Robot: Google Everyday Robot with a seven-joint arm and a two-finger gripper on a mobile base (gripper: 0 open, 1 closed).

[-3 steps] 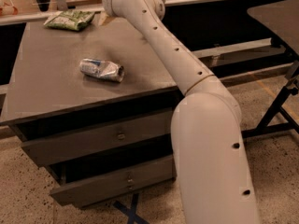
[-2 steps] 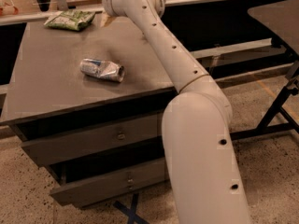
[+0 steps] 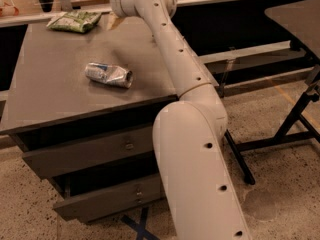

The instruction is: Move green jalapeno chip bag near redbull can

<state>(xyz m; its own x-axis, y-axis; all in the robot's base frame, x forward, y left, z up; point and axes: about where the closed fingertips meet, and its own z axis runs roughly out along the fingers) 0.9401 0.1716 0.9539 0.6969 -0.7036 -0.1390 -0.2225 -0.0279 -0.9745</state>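
The green jalapeno chip bag (image 3: 75, 20) lies flat at the far left corner of the grey cabinet top (image 3: 55, 89). The crushed silver and blue redbull can (image 3: 108, 75) lies on its side near the middle of the top, well apart from the bag. My gripper (image 3: 113, 21) is at the far edge of the top, just right of the bag, at the end of the white arm (image 3: 172, 54), which reaches in from the lower right. The gripper holds nothing that I can see and is mostly hidden behind the wrist.
The cabinet has two front drawers (image 3: 85, 154), both standing out a little. A dark table (image 3: 300, 14) on black legs stands at the right. A rail and shelving run behind the cabinet.
The arm's elbow and lower link have swung left, closer to the cabinet. The gripper stays by the bag. The bag and the can have not moved.
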